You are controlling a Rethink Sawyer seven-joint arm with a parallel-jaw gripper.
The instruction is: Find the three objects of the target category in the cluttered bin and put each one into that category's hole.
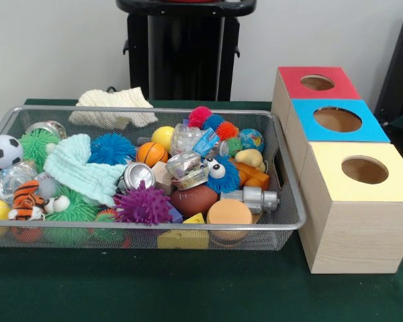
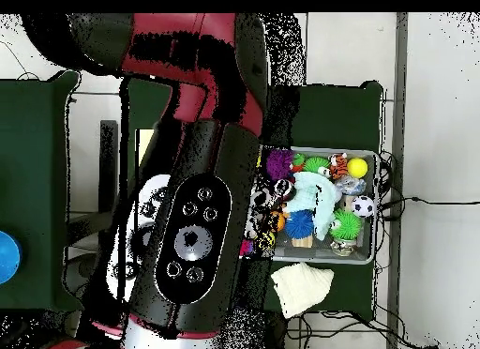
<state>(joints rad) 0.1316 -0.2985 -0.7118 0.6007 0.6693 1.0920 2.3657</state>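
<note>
Arm [image 2: 192, 190] is hanging over the table in the overhead view, hiding its own gripper; front view is showing no gripper, so open or closed cannot be told. Wire bin [image 1: 282, 221] is sitting full of toys: purple spiky ball [image 1: 142, 204], brown football [image 1: 193, 200], soccer ball [image 1: 3, 151]. Three boxes are standing beside it: red-topped [image 1: 317, 82], blue-topped [image 1: 338, 119], yellow-topped [image 1: 365, 170].
</note>
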